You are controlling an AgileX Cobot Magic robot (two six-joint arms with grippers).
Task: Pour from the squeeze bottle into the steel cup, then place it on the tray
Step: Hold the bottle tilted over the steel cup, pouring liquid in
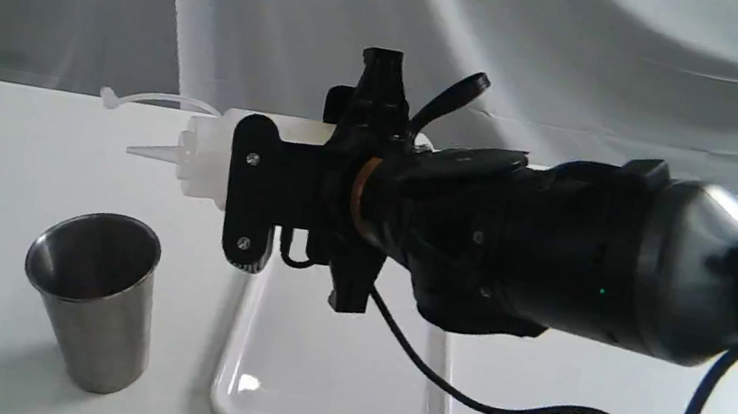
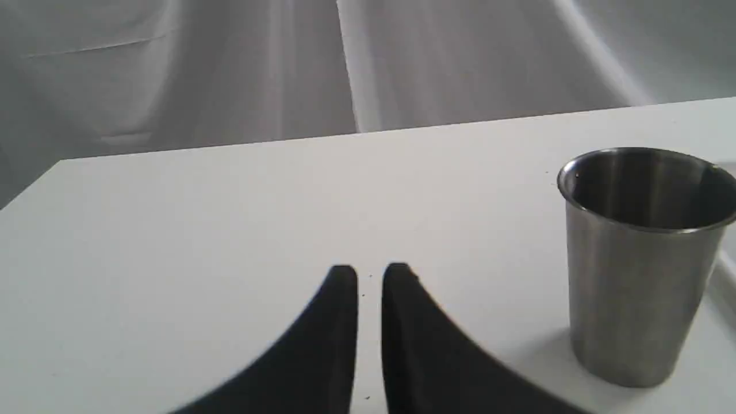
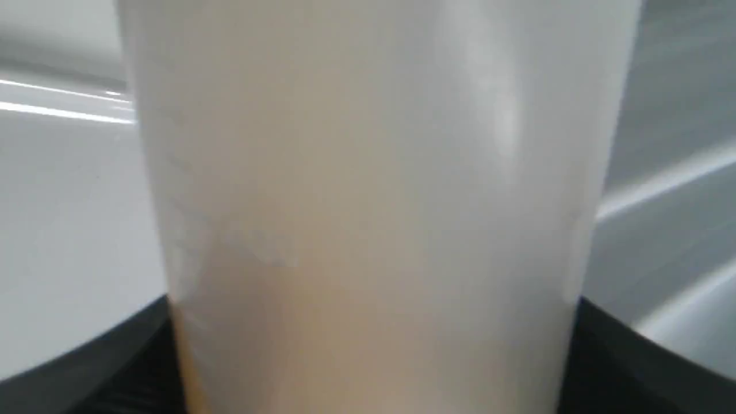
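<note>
Your right end effector (image 1: 252,176) grips the squeeze bottle (image 1: 207,154) across its body, level, nozzle (image 1: 153,152) past its tips; the steel cup (image 1: 92,295) stands below and beyond. Soft, light walls will likely squirt if squeezed: hold gently. Your left end effector (image 2: 371,276) is nearly closed, empty.

Soft even light, glare on the tray (image 1: 249,383), squeeze bottle (image 3: 368,201) blurred close-up.
</note>
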